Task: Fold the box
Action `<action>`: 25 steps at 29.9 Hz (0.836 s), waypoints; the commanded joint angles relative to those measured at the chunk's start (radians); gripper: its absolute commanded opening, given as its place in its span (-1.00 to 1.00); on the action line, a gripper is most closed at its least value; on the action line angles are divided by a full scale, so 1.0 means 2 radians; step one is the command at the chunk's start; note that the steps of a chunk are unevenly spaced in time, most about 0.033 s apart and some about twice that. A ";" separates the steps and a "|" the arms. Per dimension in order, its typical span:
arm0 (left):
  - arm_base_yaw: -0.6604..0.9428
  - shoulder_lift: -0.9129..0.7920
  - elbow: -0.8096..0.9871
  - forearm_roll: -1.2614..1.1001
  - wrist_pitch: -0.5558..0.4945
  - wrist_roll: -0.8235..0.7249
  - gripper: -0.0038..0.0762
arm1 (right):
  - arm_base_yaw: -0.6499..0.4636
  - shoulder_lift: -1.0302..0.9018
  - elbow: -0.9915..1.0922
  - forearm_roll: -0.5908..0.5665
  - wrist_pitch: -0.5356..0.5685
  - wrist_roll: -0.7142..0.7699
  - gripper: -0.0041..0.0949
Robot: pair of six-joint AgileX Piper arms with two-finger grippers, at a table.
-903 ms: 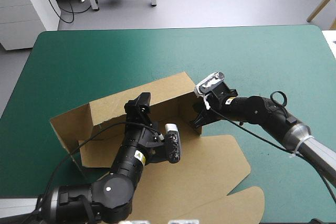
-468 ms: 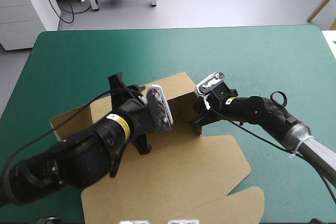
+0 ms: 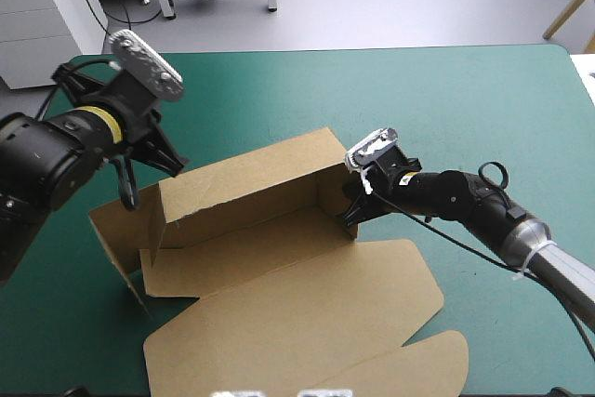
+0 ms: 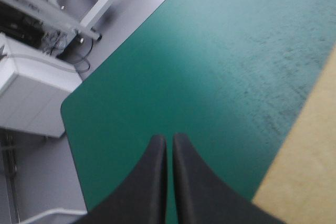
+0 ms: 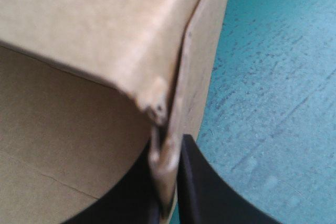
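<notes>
The brown box (image 3: 279, 271) lies mid-table with its long back wall (image 3: 246, 183) and its left end wall (image 3: 116, 234) raised, and the lid sheet flat toward the front. My right gripper (image 3: 351, 218) is shut on the box's right end wall. In the right wrist view the board edge (image 5: 167, 177) runs between the black fingers of the right gripper (image 5: 170, 153). My left gripper (image 3: 127, 192) hangs raised over the box's far left corner, apart from it. The left wrist view shows the left gripper (image 4: 169, 140) shut on nothing, with a strip of board (image 4: 307, 166) beside it.
The lid (image 3: 307, 323) and a rounded tab (image 3: 437, 360) reach toward the table's front edge. Bare teal-green cover (image 3: 446, 99) stretches behind and right of the box. The table's far left corner (image 4: 68, 109) lies ahead of the left gripper.
My left arm has lifted out of the box and swung up to the far left, and its fingers have gone from open to shut. The right gripper has kept its hold.
</notes>
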 commanded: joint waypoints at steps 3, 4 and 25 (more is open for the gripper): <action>0.132 -0.012 -0.016 -0.069 -0.028 -0.001 -0.88 | 0.001 -0.018 -0.014 0.003 0.000 -0.001 -0.96; 0.157 -0.012 -0.016 -0.083 -0.028 -0.001 -0.88 | 0.001 -0.018 -0.014 0.003 0.000 -0.001 -0.96; 0.286 -0.024 0.033 -0.165 -0.043 -0.004 -0.89 | 0.001 -0.093 -0.104 -0.369 0.153 0.375 -0.96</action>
